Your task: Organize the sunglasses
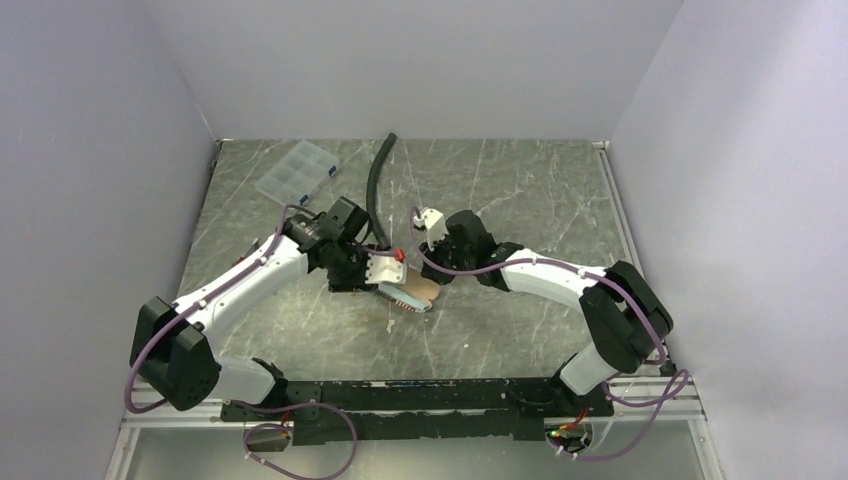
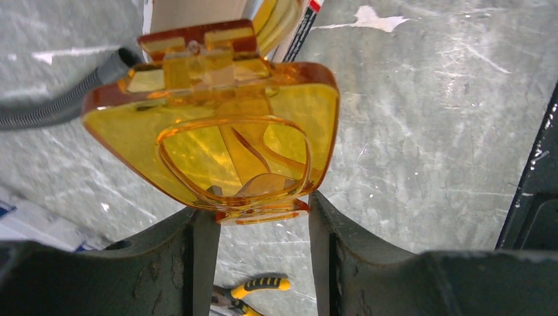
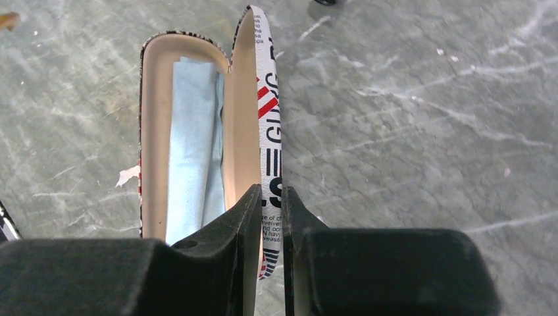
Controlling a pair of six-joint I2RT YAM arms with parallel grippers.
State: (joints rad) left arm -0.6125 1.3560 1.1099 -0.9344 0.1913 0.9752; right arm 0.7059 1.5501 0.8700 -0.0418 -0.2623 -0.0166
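Observation:
The sunglasses (image 2: 217,131) are folded, with amber lenses, and hang above the stone table. My left gripper (image 2: 262,205) is shut on their lower edge, and both fingers touch the frame. An open glasses case (image 3: 154,131), tan inside, lies on the table with a light-blue cloth (image 3: 194,145) in it. Its white printed lid (image 3: 268,105) stands on edge, and my right gripper (image 3: 271,194) is shut on that lid. In the top view the left gripper (image 1: 383,272) and right gripper (image 1: 437,278) meet over the case (image 1: 418,293) at the table's middle.
A clear compartment box (image 1: 296,170) sits at the back left. A black hose (image 1: 378,190) runs from the back wall toward the left gripper. Yellow-and-black pliers (image 2: 263,286) lie below the left fingers. A small white mark in the stone shows beside the case.

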